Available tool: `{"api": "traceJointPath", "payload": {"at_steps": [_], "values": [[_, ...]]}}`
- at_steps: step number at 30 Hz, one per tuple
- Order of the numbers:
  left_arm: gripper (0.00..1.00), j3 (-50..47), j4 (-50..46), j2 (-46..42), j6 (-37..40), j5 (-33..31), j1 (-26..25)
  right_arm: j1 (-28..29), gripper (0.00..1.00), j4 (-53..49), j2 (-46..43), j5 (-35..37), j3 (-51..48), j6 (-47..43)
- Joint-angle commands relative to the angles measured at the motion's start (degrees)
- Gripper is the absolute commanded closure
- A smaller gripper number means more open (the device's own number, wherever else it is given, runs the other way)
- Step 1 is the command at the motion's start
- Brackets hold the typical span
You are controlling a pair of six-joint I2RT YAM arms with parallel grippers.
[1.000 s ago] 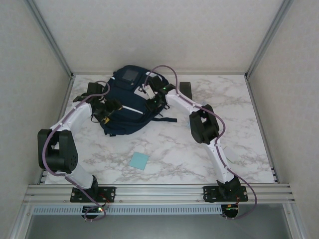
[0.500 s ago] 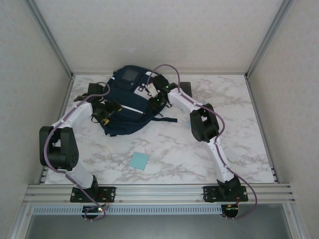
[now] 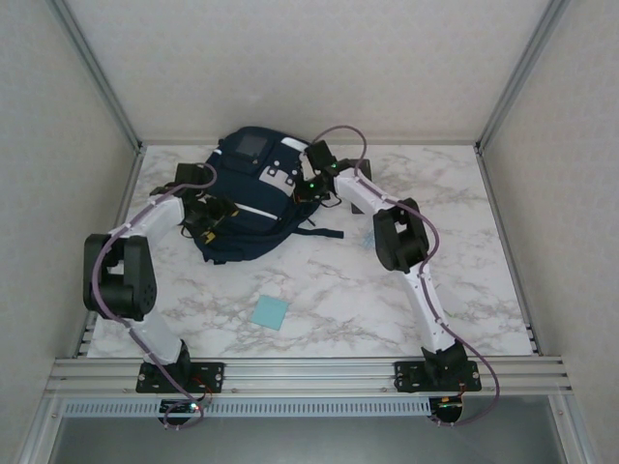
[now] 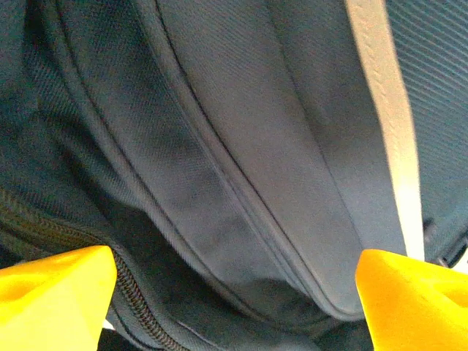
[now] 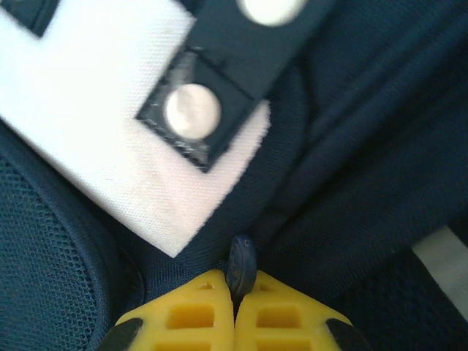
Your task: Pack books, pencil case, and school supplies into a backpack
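The navy backpack [image 3: 247,208] lies at the back left of the table. My left gripper [image 3: 215,215] rests on its left side, jaws open wide, yellow fingertips [image 4: 55,292] spread over a fabric fold [image 4: 241,146] beside a zipper [image 4: 131,300]. At the bag's right edge my right gripper [image 3: 302,188] is shut on a small dark blue zipper pull [image 5: 240,263], just below a white tab [image 5: 124,131] with a snap [image 5: 191,110]. A light-blue square pad [image 3: 270,312] lies on the table in front. The pale light-blue pencil case [image 3: 366,166] sits partly hidden behind my right forearm. The books are out of view.
The marble table [image 3: 464,242] is walled at the back and both sides by pale panels and metal posts. A dark strap [image 3: 324,232] trails from the bag's right side. A white reflective stripe [image 4: 387,110] runs down the fabric near my left gripper.
My right gripper has closed onto the zipper pull and shifted back and right along the bag's edge. The left elbow has swung slightly; its jaws stay open.
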Motion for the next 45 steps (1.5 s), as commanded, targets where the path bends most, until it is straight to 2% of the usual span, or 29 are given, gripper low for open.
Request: {"api": "traceJointPath", "payload": {"at_steps": [1, 6, 11, 12, 15, 18, 20, 27, 33, 39, 45], "values": [[0.15, 0.8, 3.76, 2.31, -2.8, -2.38, 0.56, -0.31, 1.0, 13.06, -4.69, -4.68, -9.96, 20.07], [0.15, 4.56, 3.85, 5.7, -2.06, -5.12, 0.54, 0.91, 1.0, 25.61, -12.4, -3.26, -25.5, 32.05], [0.15, 10.41, 3.4, 9.4, -0.87, -7.18, 0.69, 3.94, 0.99, 28.09, -18.98, 0.44, -34.11, 32.52], [0.15, 11.9, 3.32, 10.26, -0.5, -7.43, 0.68, 4.48, 0.94, 27.89, -20.1, 0.97, -35.61, 32.98], [0.15, 16.47, 2.36, 12.84, 0.88, -7.79, 1.09, 5.93, 0.88, 28.46, -22.91, 0.52, -39.28, 35.22], [0.15, 20.36, 1.09, 14.93, 2.54, -8.04, 1.65, 6.9, 0.73, 28.38, -25.94, 0.32, -42.29, 35.82], [0.15, 22.64, -0.05, 16.0, 3.67, -8.14, 2.13, 6.89, 0.67, 26.95, -28.13, 1.48, -43.7, 34.87], [0.16, 28.59, -7.5, 14.7, 11.81, -9.7, 2.47, 3.62, 0.57, 17.27, -32.88, 4.84, -42.66, 26.29], [0.16, 26.0, -13.71, 7.27, 17.93, -11.13, 0.49, -2.81, 0.49, 10.68, -30.48, 4.81, -38.84, 21.23], [0.16, 19.42, -14.71, -0.92, 17.6, -10.27, -6.66, -7.88, 0.47, 11.82, -24.38, 3.34, -34.66, 19.75], [0.17, 19.81, -14.78, -1.45, 17.54, -14.45, -15.88, -9.72, 0.42, 17.9, -16.47, -5.35, -28.06, 22.96]]}}
